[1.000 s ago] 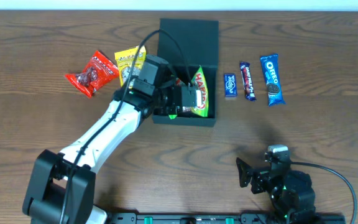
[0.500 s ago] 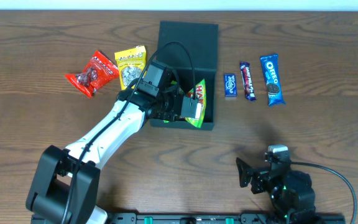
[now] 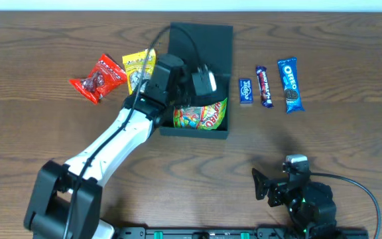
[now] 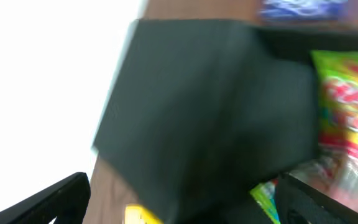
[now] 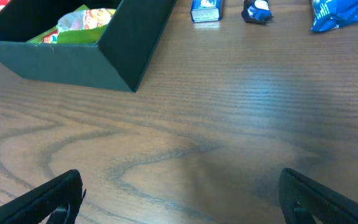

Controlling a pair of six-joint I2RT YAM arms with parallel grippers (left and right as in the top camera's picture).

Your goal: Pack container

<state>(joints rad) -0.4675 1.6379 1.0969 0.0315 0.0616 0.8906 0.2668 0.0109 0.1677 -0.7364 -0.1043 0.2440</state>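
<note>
The dark teal container [image 3: 225,126] stands open at the table's middle back, its lid [image 3: 211,40] raised behind it. A green and red gummy packet [image 3: 201,115] lies flat inside it, also showing in the left wrist view as a packet [image 4: 347,118] beside the blurred dark lid [image 4: 210,106]. My left gripper [image 3: 204,81] hovers open over the back of the box, and nothing sits between its fingers [image 4: 61,199]. My right gripper [image 3: 262,185] rests open near the front edge, over bare wood [image 5: 182,199]. From there the container [image 5: 73,59] is at the upper left.
A red packet [image 3: 98,78] and a yellow packet [image 3: 135,65] lie left of the container, the yellow one partly under my left arm. To the right lie a small blue packet [image 3: 245,90], a dark bar [image 3: 264,86] and an Oreo packet [image 3: 290,84].
My left gripper has opened and let go of the gummy packet, which now lies flat in the container. The gripper has lifted back toward the lid. The right arm has not moved.
</note>
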